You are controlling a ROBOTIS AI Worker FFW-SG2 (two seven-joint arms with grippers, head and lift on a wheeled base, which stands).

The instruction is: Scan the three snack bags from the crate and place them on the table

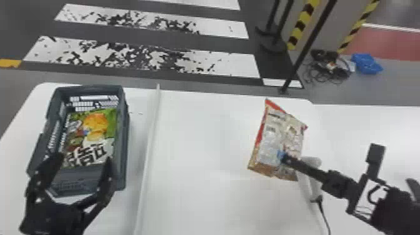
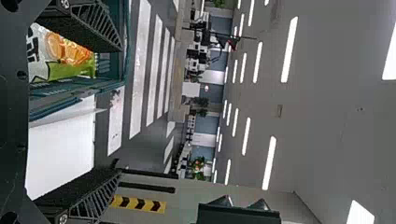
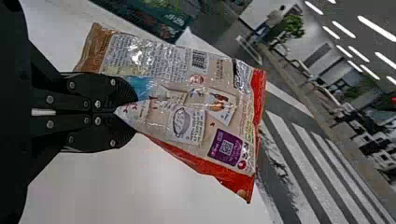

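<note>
Barcode [image 3: 198,59] outward, presumably for scanning, the red-edged, beige glossy snack bag [image 3: 187,112] is clamped in my right pincer [image 3: 126,113]; my left pincer [image 1: 84,157], fingers apart, hovers at the dark grey plastic crate [image 1: 123,140] holding a green-and-white printed bag [image 1: 97,125], on the white tabletop [image 1: 200,140], striped floor [image 1: 228,65] beyond.

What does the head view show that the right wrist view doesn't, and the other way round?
Head view: the left gripper, open at the crate's near end, a white corded device on the table, and blue plastic on the floor beyond.

Right wrist view: ceiling lights and a green plant in the background.

Both: the right gripper pinching a snack bag, the white table and white floor stripes.
</note>
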